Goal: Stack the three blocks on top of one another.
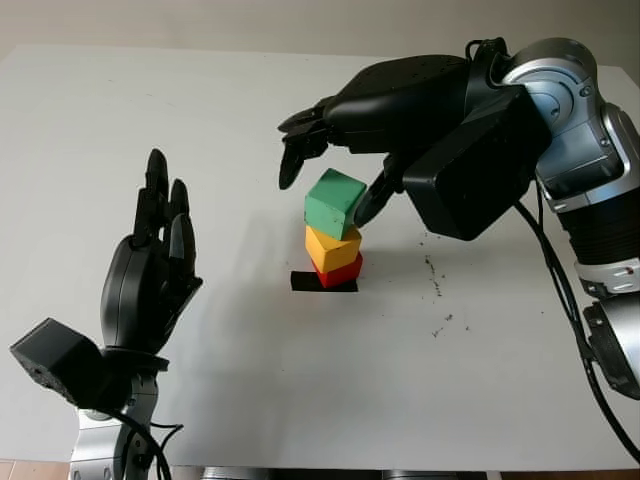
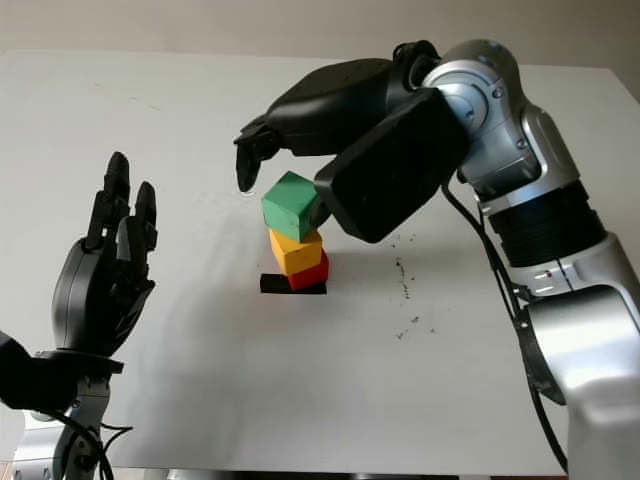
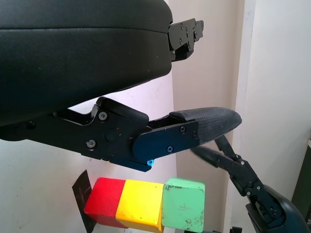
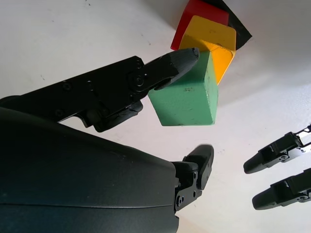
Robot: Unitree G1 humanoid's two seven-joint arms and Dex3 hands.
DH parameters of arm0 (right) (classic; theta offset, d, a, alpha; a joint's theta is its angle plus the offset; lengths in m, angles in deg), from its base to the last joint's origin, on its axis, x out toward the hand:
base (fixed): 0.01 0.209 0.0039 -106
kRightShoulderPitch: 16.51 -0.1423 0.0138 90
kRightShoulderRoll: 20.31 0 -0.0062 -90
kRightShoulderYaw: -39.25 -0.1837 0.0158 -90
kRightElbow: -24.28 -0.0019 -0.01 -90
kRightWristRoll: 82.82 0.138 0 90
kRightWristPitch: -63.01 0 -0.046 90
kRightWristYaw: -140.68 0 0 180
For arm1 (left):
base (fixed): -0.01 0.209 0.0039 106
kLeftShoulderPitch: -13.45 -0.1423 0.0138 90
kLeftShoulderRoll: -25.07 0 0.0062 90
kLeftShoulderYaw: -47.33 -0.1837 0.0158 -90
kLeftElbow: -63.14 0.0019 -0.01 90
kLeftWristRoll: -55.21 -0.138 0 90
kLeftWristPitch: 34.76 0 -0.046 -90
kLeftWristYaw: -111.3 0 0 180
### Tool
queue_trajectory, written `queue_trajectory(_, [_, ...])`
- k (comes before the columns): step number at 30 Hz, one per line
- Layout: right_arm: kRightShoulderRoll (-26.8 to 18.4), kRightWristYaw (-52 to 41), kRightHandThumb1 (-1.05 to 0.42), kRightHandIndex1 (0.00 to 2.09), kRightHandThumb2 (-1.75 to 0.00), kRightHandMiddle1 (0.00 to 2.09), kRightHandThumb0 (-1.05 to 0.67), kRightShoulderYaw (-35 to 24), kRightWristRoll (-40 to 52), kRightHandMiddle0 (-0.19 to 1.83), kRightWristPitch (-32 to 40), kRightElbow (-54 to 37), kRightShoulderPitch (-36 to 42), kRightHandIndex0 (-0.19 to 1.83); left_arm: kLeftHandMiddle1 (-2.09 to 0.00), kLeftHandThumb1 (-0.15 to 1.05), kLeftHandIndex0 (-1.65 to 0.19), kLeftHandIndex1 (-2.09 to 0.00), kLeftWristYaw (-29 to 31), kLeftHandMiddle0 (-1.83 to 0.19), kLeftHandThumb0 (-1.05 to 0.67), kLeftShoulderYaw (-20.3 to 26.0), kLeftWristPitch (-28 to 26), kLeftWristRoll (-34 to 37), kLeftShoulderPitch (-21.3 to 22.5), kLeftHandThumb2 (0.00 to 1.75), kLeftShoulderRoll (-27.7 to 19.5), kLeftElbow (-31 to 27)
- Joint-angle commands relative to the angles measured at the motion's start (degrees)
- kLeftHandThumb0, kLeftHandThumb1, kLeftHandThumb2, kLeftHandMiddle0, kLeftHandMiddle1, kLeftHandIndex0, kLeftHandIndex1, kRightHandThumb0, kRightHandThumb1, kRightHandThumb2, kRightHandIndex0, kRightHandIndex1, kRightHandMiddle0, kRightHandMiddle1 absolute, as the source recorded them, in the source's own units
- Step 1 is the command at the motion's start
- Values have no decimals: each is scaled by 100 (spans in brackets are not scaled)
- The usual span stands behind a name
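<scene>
Nearest the camera, the left hand (image 1: 150, 265) is raised upright above the white table (image 1: 250, 380), well to the left of the block stack and apart from it. It holds nothing and is open, palm turned toward the stack.

On the table, a red block (image 1: 345, 272) sits at the bottom of the stack on a small black square marker (image 1: 303, 282). A yellow block (image 1: 333, 248) lies on the red one, turned a little out of line with it. A green block (image 1: 335, 203) tops the stack, tilted and twisted so that one corner overhangs the yellow block.

Over the stack hovers the right hand (image 1: 330, 160), reaching in from the stack's right side. Its thumb (image 4: 172, 63) touches the right face of the green block, close to where that block meets the yellow one. The other two fingers (image 1: 292, 160) hang just to the left of and above the green block, with clear space between their tips and its face. So the hand is unclenched around the green block, touching it on one side only, not pinching it.

Small dark specks (image 1: 435, 275) dot the table to the right of the stack.
</scene>
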Motion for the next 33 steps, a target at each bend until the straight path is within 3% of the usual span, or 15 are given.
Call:
queue_trajectory(1, [-37, -21, -91, 4, -5, 24, -55, -64, 67, 7, 59, -89, 32, -4, 0, 105, 19, 0, -3, 19, -71, -11, 54, 5, -93, 61, 45, -42])
queue_trajectory(6, [-94, -75, -91, 2, -5, 13, -56, -23, 23, -3, 23, -167, -4, -12, 0, 105, 19, 0, 12, 19, -71, -8, 130, -26, -78, 61, 38, 14])
queue_trajectory(14, [-252, 53, -88, 0, -5, 1, -73, -286, 114, -18, -77, -227, -31, -19, 0, 105, 19, 0, 0, 19, -72, -13, 110, -18, -86, 61, 51, 5])
queue_trajectory(18, [-310, 444, -102, 0, -9, 0, -89, -763, 380, -19, 270, -413, 243, -19, 0, 105, 19, 0, 0, 19, -71, 0, 92, -20, -100, 62, 34, -10])
queue_trajectory(23, [-399, 1321, -105, 0, -41, 1, -87, -1503, 594, -18, 637, -680, 1002, -19, 0, 105, 19, 0, 39, 19, -71, 66, 85, 21, -74, 62, -26, 34])
queue_trajectory(27, [-292, 2054, -105, 0, -55, 0, -85, -1991, 743, -19, 1034, -935, 1729, -19, 0, 105, 19, 0, 83, 19, -71, 105, 93, 10, 8, 65, -103, 92])
queue_trajectory(28, [-214, 2237, -105, 49, -56, 1, -86, -2128, 871, -18, 1144, -966, 1920, 2, 0, 105, 19, 0, 100, 19, -71, 114, 88, 23, 29, 64, -116, 111])
queue_trajectory(29, [-120, 2445, -105, 116, -57, 1, -87, -2296, 1038, -18, 1195, -978, 2177, -9, 0, 105, 19, 0, 107, 19, -71, 118, 66, 31, 67, 64, -124, 122])
queue_trajectory(31, [3, 2754, -105, 140, -60, 1, -88, -2457, 1187, -19, 1361, -1097, 2564, -17, 0, 105, 19, 0, 127, 19, -72, 126, 25, 45, 132, 64, -149, 139])
queue_trajectory(32, [49, 2885, -105, 71, -63, 1, -89, -2502, 1215, -19, 1476, -1181, 2727, -18, 0, 105, 19, 0, 139, 19, -72, 128, 8, 48, 161, 63, -163, 148])
queue_trajectory(33, [105, 3006, -105, 45, -64, 1, -88, -2517, 1231, -19, 1542, -1236, 2871, -18, 0, 105, 19, 0, 166, 19, -72, 127, 10, 32, 191, 64, -193, 171])
